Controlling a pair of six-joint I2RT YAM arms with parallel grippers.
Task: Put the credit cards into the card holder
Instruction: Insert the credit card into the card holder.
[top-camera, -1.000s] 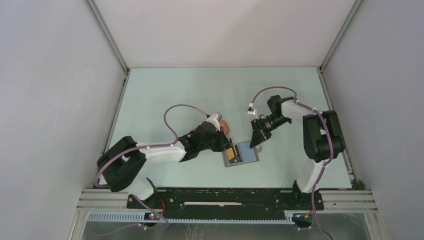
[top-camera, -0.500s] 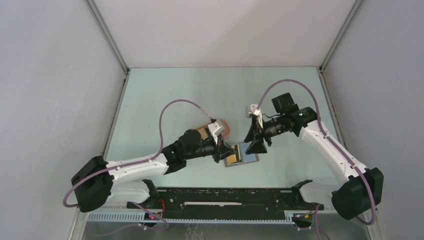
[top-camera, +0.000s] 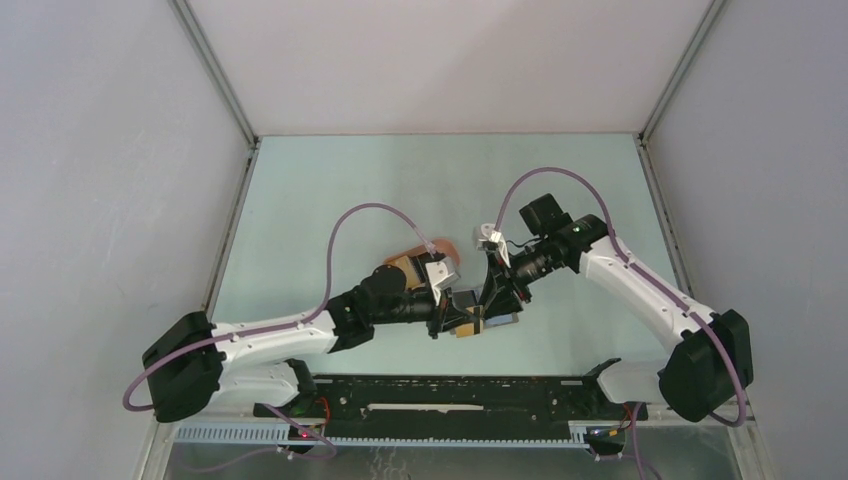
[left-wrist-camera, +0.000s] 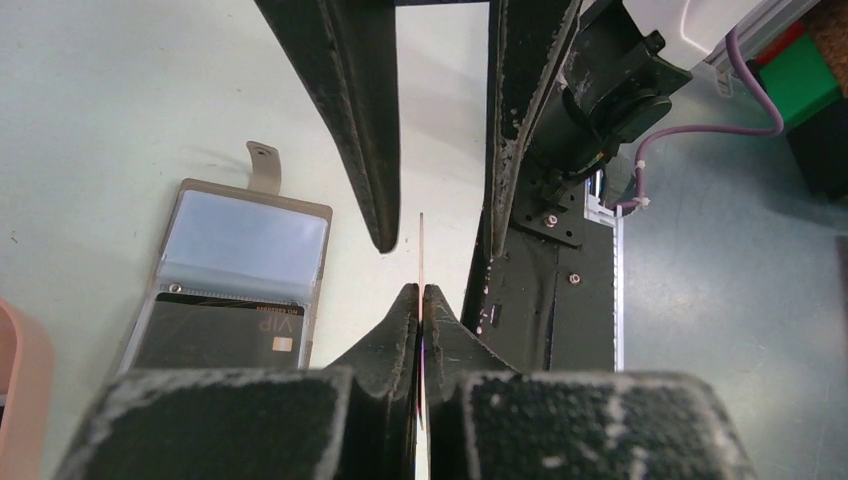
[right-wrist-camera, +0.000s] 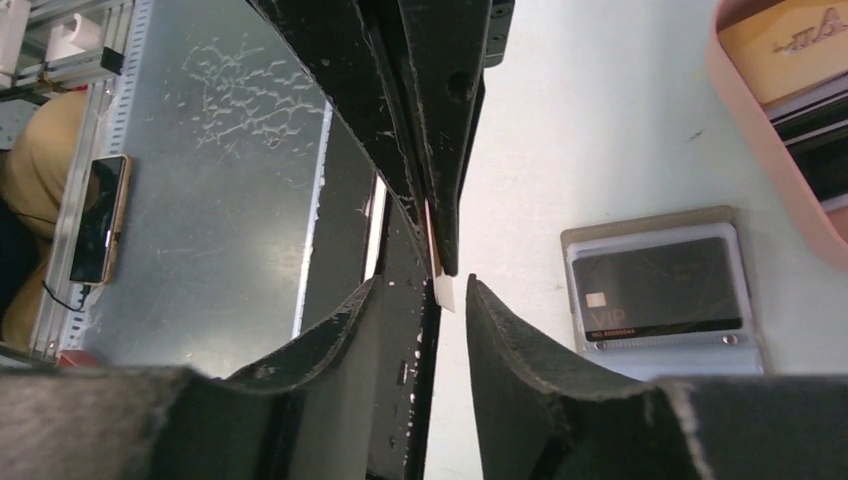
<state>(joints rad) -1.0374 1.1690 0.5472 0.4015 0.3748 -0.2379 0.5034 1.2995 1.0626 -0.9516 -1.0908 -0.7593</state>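
While the left gripper (left-wrist-camera: 421, 292) stood clamped on one credit card (left-wrist-camera: 422, 250), edge-on, the right gripper (right-wrist-camera: 422, 287) gaped around its free end: handover, I judged. Card holder (left-wrist-camera: 250, 235) lay open beside both jaws, one dark card (left-wrist-camera: 225, 335) pocketed. Next: right closes, left lets go

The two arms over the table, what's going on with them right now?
The left gripper pinches a thin card edge-on above the table. The right gripper, open, straddles its free end, apparently a handover. The card holder lies open on the table with one dark card already inside.
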